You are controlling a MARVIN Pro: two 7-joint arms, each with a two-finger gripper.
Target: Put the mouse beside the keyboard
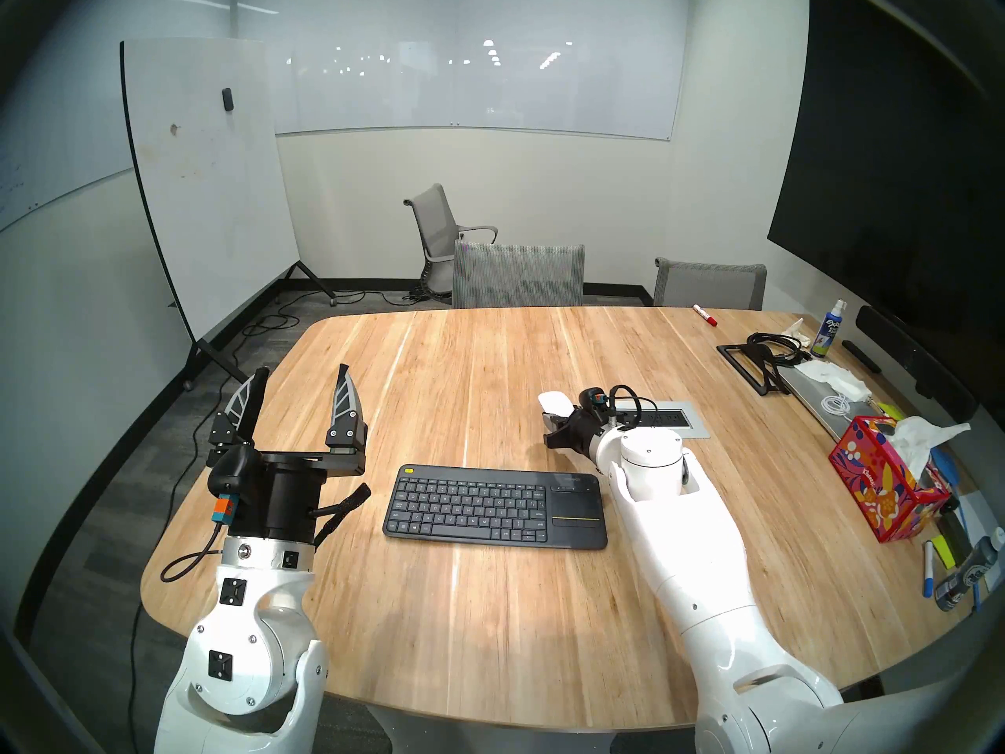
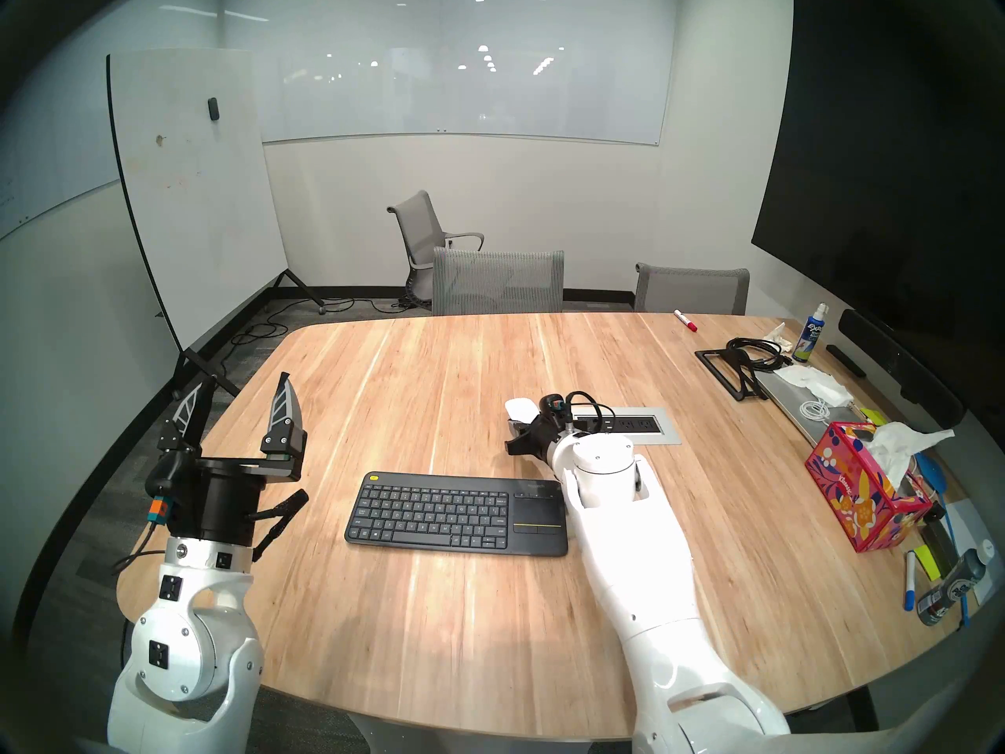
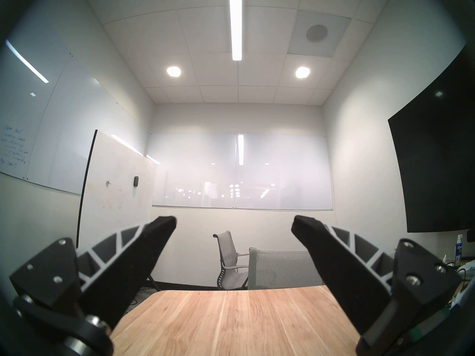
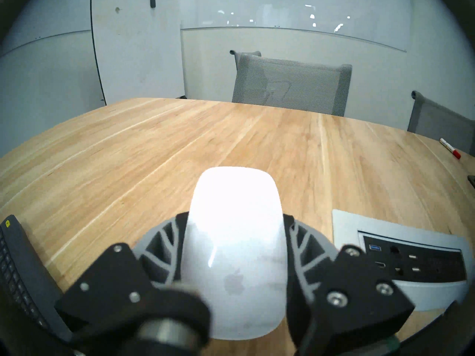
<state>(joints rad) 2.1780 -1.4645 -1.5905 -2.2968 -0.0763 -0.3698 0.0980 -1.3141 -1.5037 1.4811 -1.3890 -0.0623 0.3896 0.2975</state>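
Observation:
The white glossy mouse [image 1: 553, 401] [image 2: 519, 408] is between the fingers of my right gripper [image 1: 557, 416] [image 2: 520, 421], behind the keyboard's touchpad end. In the right wrist view the mouse [image 4: 235, 232] fills the gap and the right gripper [image 4: 235, 216] presses on both its sides. It is lifted clear of the table. The dark grey keyboard [image 1: 495, 508] [image 2: 457, 513] lies flat at the table's front middle; its yellow-button corner shows at the left of the right wrist view [image 4: 15, 257]. My left gripper [image 1: 302, 377] [image 2: 244, 383] [image 3: 235, 222] is open and empty, raised left of the keyboard.
A silver-framed power outlet panel [image 1: 674, 418] [image 4: 411, 260] is set into the table just right of my right gripper. A colourful tissue box [image 1: 881, 481], markers, a laptop stand [image 1: 756, 364] and a spray bottle crowd the right edge. Chairs [image 1: 516, 274] stand at the far side.

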